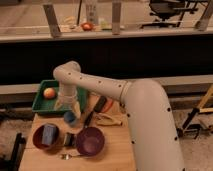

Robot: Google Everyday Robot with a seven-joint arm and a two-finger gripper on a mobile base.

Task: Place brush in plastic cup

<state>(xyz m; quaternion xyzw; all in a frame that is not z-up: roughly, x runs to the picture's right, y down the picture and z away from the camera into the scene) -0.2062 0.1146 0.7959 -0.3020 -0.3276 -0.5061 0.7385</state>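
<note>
Above the small, round light-blue plastic cup (70, 119) hangs the white pincer (69, 107), open.

An apple (49, 93) sits in a green tray (38, 101); a red bowl (36, 141) and purple bowl (90, 141) stand in front. The gripper (69, 112) hangs beside the tray.

Table (117, 152) is carrying: green tray (37, 108) sitting back left; red bowl (36, 140) and purple bowl (90, 142) sitting in front; plastic cup (70, 119) standing just behind. End effector (69, 110) is hovering directly over the plastic cup.
</note>
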